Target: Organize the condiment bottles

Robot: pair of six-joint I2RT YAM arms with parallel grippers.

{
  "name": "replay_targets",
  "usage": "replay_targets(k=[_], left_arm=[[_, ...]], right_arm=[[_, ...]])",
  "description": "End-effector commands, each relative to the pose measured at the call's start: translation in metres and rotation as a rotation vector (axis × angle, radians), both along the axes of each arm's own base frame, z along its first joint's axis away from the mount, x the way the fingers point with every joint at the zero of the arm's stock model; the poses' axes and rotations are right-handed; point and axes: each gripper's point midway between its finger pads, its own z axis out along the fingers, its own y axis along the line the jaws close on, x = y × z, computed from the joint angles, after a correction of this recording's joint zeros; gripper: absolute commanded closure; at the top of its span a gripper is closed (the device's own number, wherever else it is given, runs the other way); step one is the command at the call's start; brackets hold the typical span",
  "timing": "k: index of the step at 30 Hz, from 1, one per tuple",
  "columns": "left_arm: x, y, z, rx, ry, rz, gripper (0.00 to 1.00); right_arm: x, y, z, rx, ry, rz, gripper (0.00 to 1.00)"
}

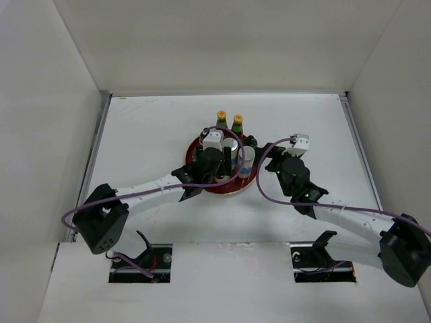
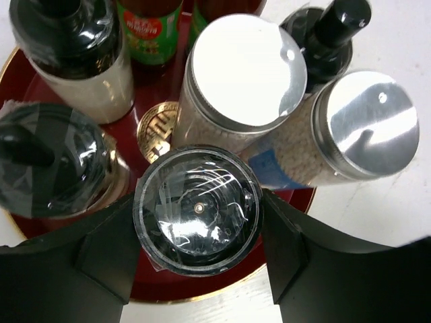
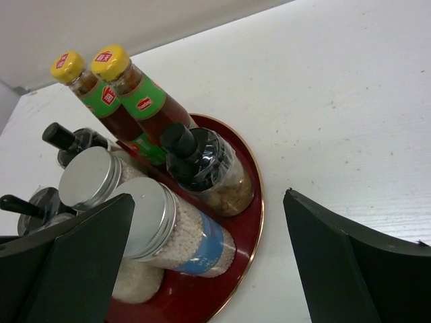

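Observation:
A round red tray [image 1: 229, 190] holds the condiment bottles. Two dark bottles with yellow caps [image 1: 229, 120] stand at its far side and lean in the right wrist view [image 3: 111, 62]. Two blue-banded shakers with silver lids [image 2: 236, 67] [image 2: 367, 124] stand in the middle and at the right. My left gripper [image 2: 197, 232] is over the tray's near edge, shut on a black-lidded jar [image 2: 197, 208] that stands on the tray. My right gripper [image 3: 209, 256] is wide open at the tray's right rim and holds nothing.
More black-lidded jars stand on the tray [image 2: 202, 286]: two at the left [image 2: 50, 158] [image 2: 67, 27] and one at the back right [image 2: 330, 27]. White walls close in the table on three sides. Bare white tabletop [image 3: 350, 121] lies right of the tray.

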Motion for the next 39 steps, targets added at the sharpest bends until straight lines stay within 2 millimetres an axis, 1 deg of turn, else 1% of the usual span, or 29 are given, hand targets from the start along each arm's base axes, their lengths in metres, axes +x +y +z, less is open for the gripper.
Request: replay_targets(k=[1,2,4,7,8,10,11,14,16,18,21,23,24,26,27,28,30,33,35,37,39], left_arm=[[0.019,-0.016,0.039,-0.104,-0.096,0.003,0.58],[0.019,-0.016,0.037,-0.096,-0.095,0.005,0.56],[0.018,-0.014,0.034,-0.085,-0.096,0.009,0.46],[0.014,-0.013,0.034,-0.093,-0.094,0.008,0.26],[0.012,-0.013,0.036,-0.096,-0.098,0.005,0.21],[0.007,-0.014,0.045,-0.102,-0.118,0.0,0.03],[0.005,-0.013,0.052,-0.108,-0.134,0.001,0.0],[-0.001,-0.007,0.07,-0.119,-0.173,-0.002,0.0],[-0.005,-0.002,0.087,-0.129,-0.212,0.003,0.0],[-0.01,0.009,0.109,-0.134,-0.262,0.024,0.0],[-0.016,0.033,0.143,-0.125,-0.353,0.087,0.0],[-0.02,0.05,0.158,-0.145,-0.395,0.119,0.0],[-0.022,0.057,0.16,-0.159,-0.402,0.128,0.0],[-0.023,0.071,0.156,-0.197,-0.389,0.154,0.0],[-0.025,0.077,0.149,-0.222,-0.368,0.17,0.0],[-0.026,0.088,0.141,-0.252,-0.35,0.204,0.0],[-0.026,0.115,0.125,-0.311,-0.321,0.293,0.0],[-0.021,0.161,0.094,-0.319,-0.253,0.438,0.0],[-0.018,0.185,0.069,-0.32,-0.175,0.534,0.0],[-0.019,0.198,0.044,-0.299,-0.095,0.585,0.0],[-0.021,0.208,0.024,-0.267,-0.037,0.617,0.0]], right_arm=[[0.002,-0.009,0.016,0.01,-0.052,-0.044,0.0],[0.002,-0.01,0.018,0.01,-0.056,-0.045,0.0],[0.001,-0.012,0.02,0.011,-0.06,-0.052,0.0],[0.0,-0.015,0.023,0.008,-0.066,-0.061,0.0],[0.0,-0.016,0.024,0.008,-0.066,-0.064,0.0],[-0.001,-0.018,0.027,0.007,-0.067,-0.068,0.0],[-0.002,-0.018,0.028,0.006,-0.068,-0.072,0.0],[-0.002,-0.023,0.035,0.004,-0.078,-0.088,0.0],[-0.003,-0.025,0.039,-0.001,-0.084,-0.098,0.0],[-0.005,-0.026,0.045,-0.003,-0.09,-0.102,0.0],[-0.01,-0.028,0.048,-0.012,-0.083,-0.108,0.0],[-0.012,-0.033,0.045,-0.024,-0.064,-0.129,0.0],[-0.012,-0.035,0.042,-0.04,-0.046,-0.141,0.0],[-0.013,-0.039,0.034,-0.07,-0.004,-0.167,0.0],[-0.014,-0.042,0.03,-0.079,0.014,-0.177,0.0],[-0.015,-0.044,0.028,-0.083,0.031,-0.188,0.0],[-0.02,-0.048,0.027,-0.082,0.047,-0.198,0.0],[-0.031,-0.045,0.034,-0.07,0.04,-0.155,0.0],[-0.037,-0.05,0.037,-0.056,0.033,-0.159,0.0],[-0.042,-0.056,0.039,-0.031,0.034,-0.175,0.0],[-0.047,-0.061,0.038,-0.014,0.047,-0.193,0.0]])
